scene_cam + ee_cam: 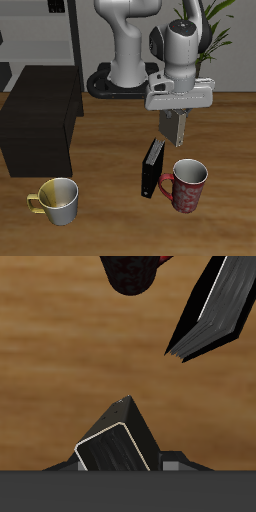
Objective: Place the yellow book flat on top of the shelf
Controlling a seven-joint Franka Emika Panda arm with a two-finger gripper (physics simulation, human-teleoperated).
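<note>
My gripper (172, 120) hangs above the table's middle, shut on the yellow book (172, 136). The book hangs upright from the jaws, clear of the table. In the wrist view the book (116, 442) shows as a dark wedge with a pale outlined end, sticking out of the gripper (120, 464). The shelf (40, 120) is a low black-brown cabinet with a flat bare top. It stands well off to the side of the gripper, at about the same depth.
A thick black book (152, 168) stands upright just below the held book, with a red mug (186, 186) beside it; both show in the wrist view, the black book (215, 311) and the mug (135, 271). A yellow-white mug (58, 200) stands near the front edge.
</note>
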